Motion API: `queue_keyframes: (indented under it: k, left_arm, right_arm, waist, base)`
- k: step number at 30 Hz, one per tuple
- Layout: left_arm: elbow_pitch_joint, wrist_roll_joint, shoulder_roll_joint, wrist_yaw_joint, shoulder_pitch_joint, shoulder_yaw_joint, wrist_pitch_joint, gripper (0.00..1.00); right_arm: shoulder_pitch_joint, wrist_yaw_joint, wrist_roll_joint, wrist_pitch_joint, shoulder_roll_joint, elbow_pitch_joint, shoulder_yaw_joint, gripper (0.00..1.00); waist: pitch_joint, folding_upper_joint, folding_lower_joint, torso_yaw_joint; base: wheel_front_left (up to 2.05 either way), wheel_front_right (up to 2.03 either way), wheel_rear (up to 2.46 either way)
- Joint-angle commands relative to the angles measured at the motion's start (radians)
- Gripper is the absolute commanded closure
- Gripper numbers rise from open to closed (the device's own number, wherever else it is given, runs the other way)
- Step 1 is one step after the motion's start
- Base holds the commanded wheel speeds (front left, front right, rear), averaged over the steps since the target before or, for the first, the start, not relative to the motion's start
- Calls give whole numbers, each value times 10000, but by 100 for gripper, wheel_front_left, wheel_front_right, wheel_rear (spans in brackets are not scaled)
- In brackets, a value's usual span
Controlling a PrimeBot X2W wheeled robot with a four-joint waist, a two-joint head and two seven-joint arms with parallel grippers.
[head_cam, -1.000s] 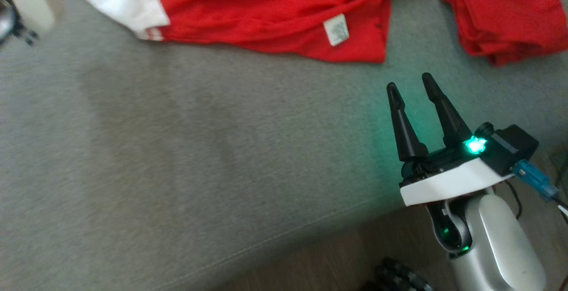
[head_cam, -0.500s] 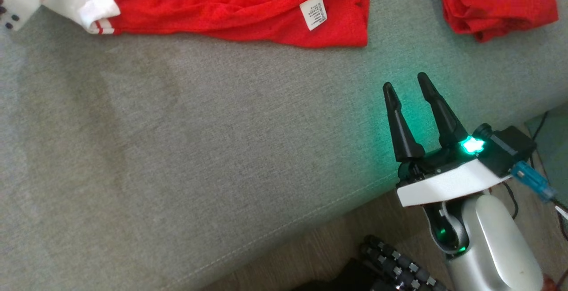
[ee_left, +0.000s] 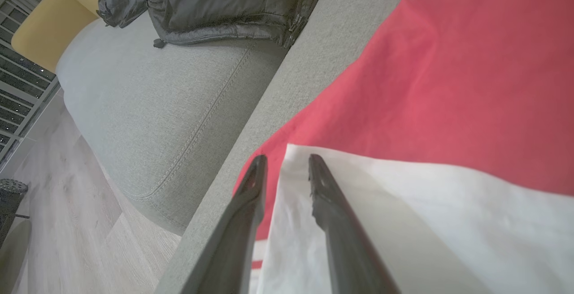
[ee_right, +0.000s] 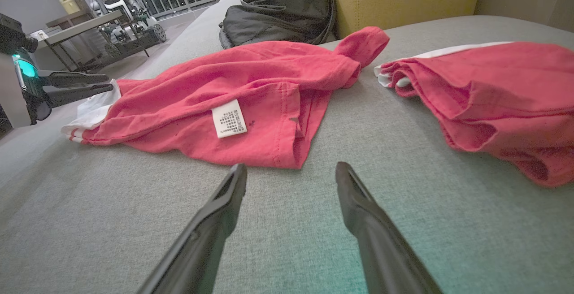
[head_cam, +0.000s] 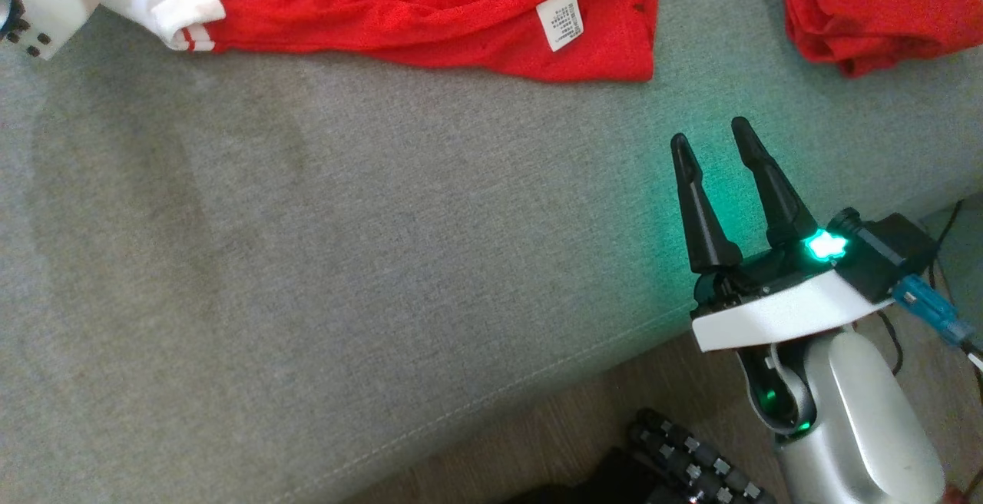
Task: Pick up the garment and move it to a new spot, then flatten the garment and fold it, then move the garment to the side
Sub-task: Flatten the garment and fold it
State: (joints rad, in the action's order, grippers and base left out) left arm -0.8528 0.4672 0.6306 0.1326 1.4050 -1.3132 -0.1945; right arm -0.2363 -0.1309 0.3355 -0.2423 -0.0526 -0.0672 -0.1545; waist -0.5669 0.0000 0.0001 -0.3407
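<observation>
Surface: a grey woven sofa seat [head_cam: 384, 258], with a black padded jacket [ee_right: 278, 7] heaped at its back.

Task item: the crumpled red jersey garment [head_cam: 430, 4] lies toward the back of the seat. Its white sleeve [ee_left: 358, 222] reaches the seat's left edge and its white care label [head_cam: 560, 18] faces up. A second red garment [head_cam: 875, 4] sits apart, toward the right edge.

My left claw [ee_left: 287, 159] has one finger on each side of the sleeve's border, with a gap showing. It does not grip the cloth yet.

My right claw [head_cam: 710, 133] is spread wide and holds nothing, low over the seat near the front edge.

Step in hand, as I judge it: securing the sleeve for pickup.

- Recommendation: bite well past the hem and take both layers.
- Confirm a firm pinch before lifting.
- Bring the right claw to the hem by the label so the body lifts evenly and stays clear of the second garment.
</observation>
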Motion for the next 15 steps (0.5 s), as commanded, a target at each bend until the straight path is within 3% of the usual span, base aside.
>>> queue_keyframes:
  k: [1,3,5,6,8,10,15]
  left_arm:
    - [15,-52,264,-20,451,342,-69,45]
    - [3,-105,289,-20,481,337,-43,38]
    - [-1,-167,307,-20,476,334,12,43]
    - [-2,-197,314,-20,463,334,58,52]
    - [28,-223,331,-20,400,333,136,60]
    - [123,-188,365,-20,325,332,204,100]
    - [440,-432,452,-19,289,331,212,100]
  right_arm:
    - [-50,2,-2,-76,24,365,-154,0]
    - [-81,2,1,-56,24,386,-183,0]
    - [-105,2,21,-50,24,398,-211,0]
    - [-117,2,36,-49,24,397,-226,0]
    - [-134,2,66,-53,24,385,-245,0]
    - [-142,2,73,-61,24,365,-210,0]
    - [-150,2,24,-85,24,307,-68,0]
  waist:
    - [-28,0,-1,-28]
    - [-59,0,-1,-65]
    - [-81,0,-1,-106]
    - [-87,0,-1,-127]
    - [-85,0,-1,-173]
    - [-80,0,-1,-208]
    - [-47,0,-1,-187]
  base:
    - [0,0,0]
    - [0,0,0]
    - [0,0,0]
    - [0,0,0]
    - [0,0,0]
    - [0,0,0]
    - [0,0,0]
